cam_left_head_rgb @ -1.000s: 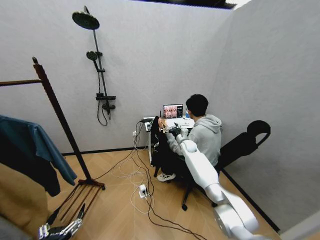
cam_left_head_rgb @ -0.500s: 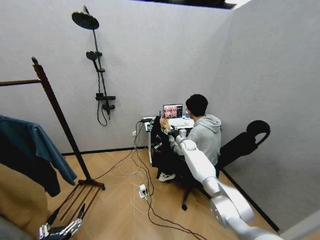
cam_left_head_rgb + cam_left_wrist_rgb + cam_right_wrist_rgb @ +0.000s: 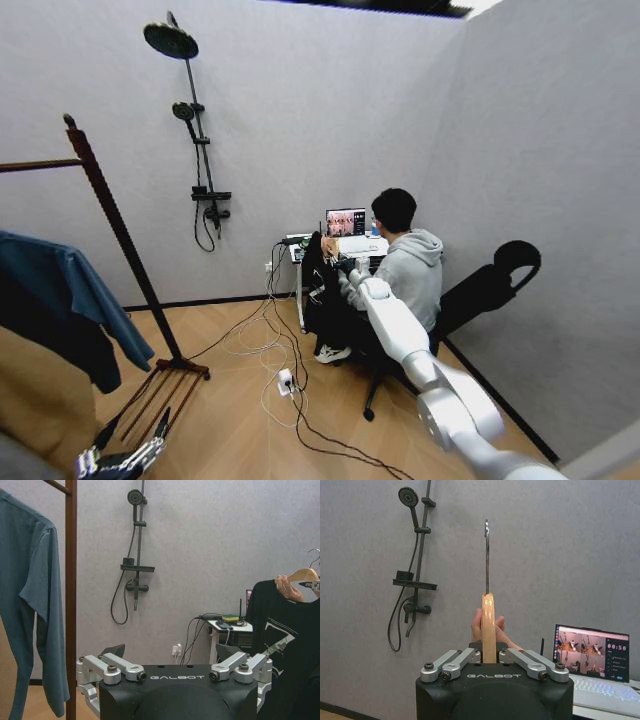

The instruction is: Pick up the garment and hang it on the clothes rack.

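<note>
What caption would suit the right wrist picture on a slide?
Right gripper closing around the light wooden hanger that a person's hand holds up, shower fixture on the grey wall behind.

You can't tell the right gripper's [image 3: 345, 263] finger state in the head view, too small; its fingers are visible on either side of the hanger in the right wrist view. The garment [image 3: 282, 645] is cut off by the frame edge, its hanger [image 3: 488, 629] base hidden. The clothes rack [image 3: 110, 215] bar runs off frame. The left gripper [image 3: 120, 462] is cropped at the bottom edge.
</note>
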